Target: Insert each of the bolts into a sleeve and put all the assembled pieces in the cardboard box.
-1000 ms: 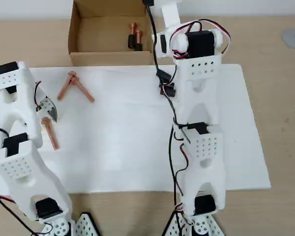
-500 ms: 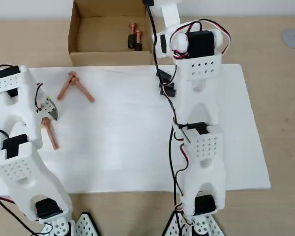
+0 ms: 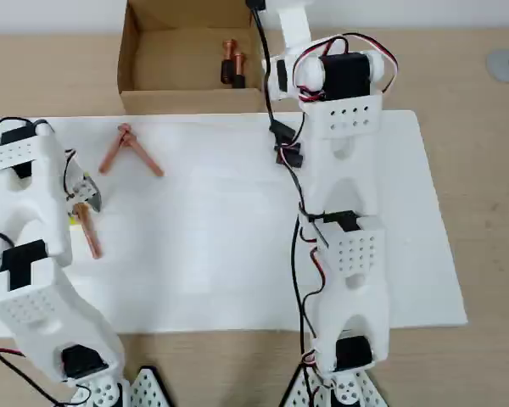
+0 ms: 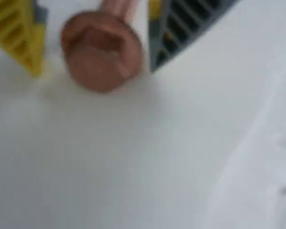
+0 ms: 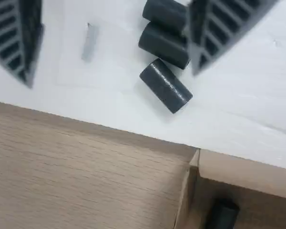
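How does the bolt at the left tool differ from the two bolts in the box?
The bolt at the left tool is bare and lies on the white mat; the two boxed bolts each wear a black sleeve and lie side by side in the cardboard box. All are copper-coloured.

Looks like a robotics lab bench. Two white 3D-printed arms, left arm (image 3: pixel 34 254) and right arm (image 3: pixel 348 263), with bare servos (image 3: pixel 346 75) and loose wiring (image 3: pixel 295 271), based at the near edge of a light wood-laminate table (image 3: pixel 483 170). White mat (image 3: pixel 204 246) as work surface, cardboard box (image 3: pixel 187 102) far left, grey round cap (image 3: pixel 506 64) in the tabletop far right.
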Controlling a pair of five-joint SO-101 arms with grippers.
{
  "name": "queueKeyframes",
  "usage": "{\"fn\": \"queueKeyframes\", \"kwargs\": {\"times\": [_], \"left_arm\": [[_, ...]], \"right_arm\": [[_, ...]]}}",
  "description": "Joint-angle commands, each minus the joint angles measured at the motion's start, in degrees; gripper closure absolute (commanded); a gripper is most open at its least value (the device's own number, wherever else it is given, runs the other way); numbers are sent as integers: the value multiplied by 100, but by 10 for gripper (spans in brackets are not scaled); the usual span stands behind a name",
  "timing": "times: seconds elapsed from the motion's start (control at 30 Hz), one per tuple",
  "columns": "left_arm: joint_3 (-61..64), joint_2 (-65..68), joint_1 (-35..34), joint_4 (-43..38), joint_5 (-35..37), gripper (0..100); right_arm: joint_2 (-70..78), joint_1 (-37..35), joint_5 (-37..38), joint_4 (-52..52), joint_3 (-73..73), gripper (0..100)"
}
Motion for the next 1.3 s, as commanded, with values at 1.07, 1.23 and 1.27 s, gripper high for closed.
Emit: {"fn": "queueKeyframes", "kwargs": {"times": [1.07, 1.23, 1.27], "left_arm": [[3552, -7055, -26, -2127, -211, 991], [4826, -8242, -26, -3130, -88, 992], [5046, -8453, -26, -3305, -88, 992]], "right_arm": [[-2527, 242, 2963, 44, 6105, 745], [-2510, 189, 4607, -97, 5851, 744], [-2510, 189, 4835, -202, 5851, 744]]}}
